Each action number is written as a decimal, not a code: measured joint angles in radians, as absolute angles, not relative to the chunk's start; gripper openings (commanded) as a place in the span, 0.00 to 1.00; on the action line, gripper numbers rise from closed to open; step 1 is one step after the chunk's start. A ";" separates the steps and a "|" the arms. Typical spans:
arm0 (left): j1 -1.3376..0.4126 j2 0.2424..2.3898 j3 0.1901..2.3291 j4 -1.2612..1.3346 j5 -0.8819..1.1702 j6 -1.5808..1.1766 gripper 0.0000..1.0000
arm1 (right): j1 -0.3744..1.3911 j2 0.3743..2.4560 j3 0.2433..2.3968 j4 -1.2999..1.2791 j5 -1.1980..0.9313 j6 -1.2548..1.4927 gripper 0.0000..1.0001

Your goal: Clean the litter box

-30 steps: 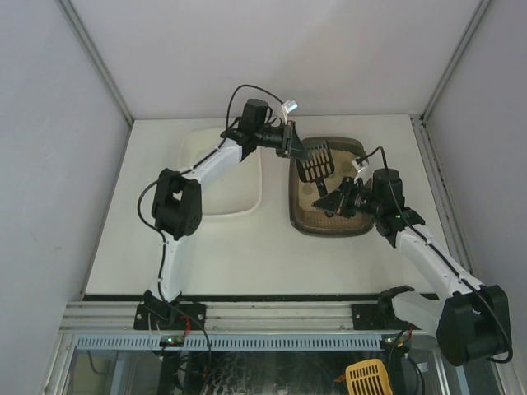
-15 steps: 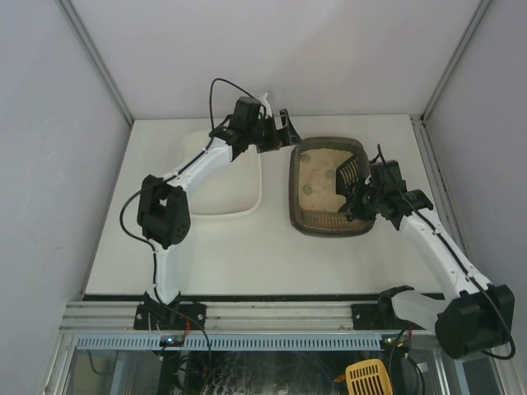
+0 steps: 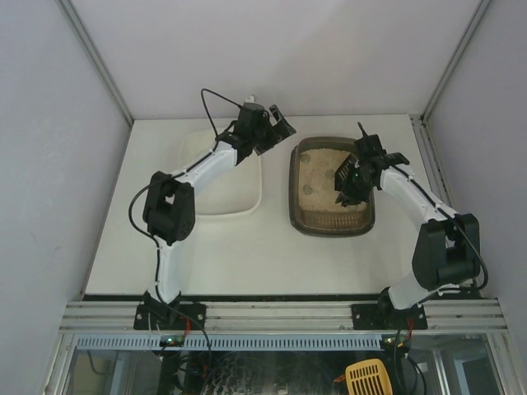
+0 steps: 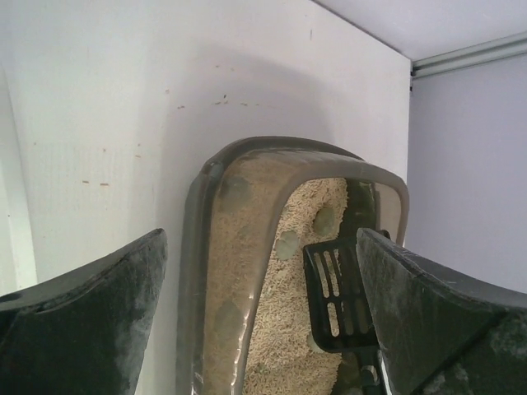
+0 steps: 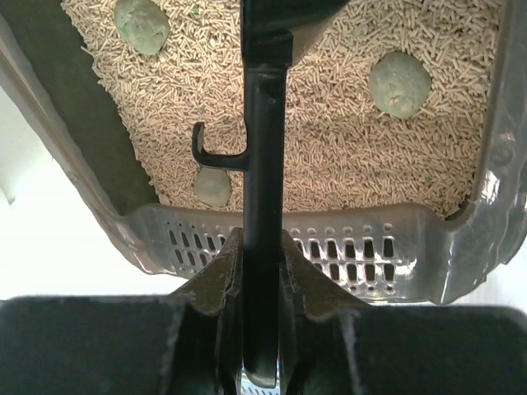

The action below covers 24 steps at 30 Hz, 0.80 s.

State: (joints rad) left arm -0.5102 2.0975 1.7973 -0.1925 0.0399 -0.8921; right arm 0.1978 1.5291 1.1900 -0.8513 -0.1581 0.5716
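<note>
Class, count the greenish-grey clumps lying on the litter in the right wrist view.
3 greenish-grey round clumps in the dark brown-grey plastic litter box: top-left clump, upper-right clump, lower-left clump left of the black plastic scoop handle. The handle may hide more.

We see our left gripper [image 4: 262, 239] with its dusty fingers spread wide. Beyond it the litter box [image 4: 196, 247] lies on the white table [image 4: 123, 107], its rounded end short of the table's edge. It holds beige pellet litter [image 4: 276, 337] and grey-green clumps [image 4: 287, 244]. A black slotted scoop [image 4: 336, 296] stands by the box's right-hand wall, perhaps resting on the litter.
</note>
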 measured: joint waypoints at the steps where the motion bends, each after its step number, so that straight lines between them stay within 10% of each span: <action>1: -0.510 2.104 1.797 -0.193 0.036 -0.897 1.00 | 0.198 1.546 1.203 -0.851 -0.158 0.571 0.00; 24: -0.336 1.853 1.517 -0.220 0.008 -0.781 1.00 | 0.258 1.724 1.336 -0.919 -0.088 0.530 0.00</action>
State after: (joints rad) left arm -0.3359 1.8530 1.5169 -0.2195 0.0078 -0.7815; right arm 0.2584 1.7245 1.3365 -0.9188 -0.0883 0.5301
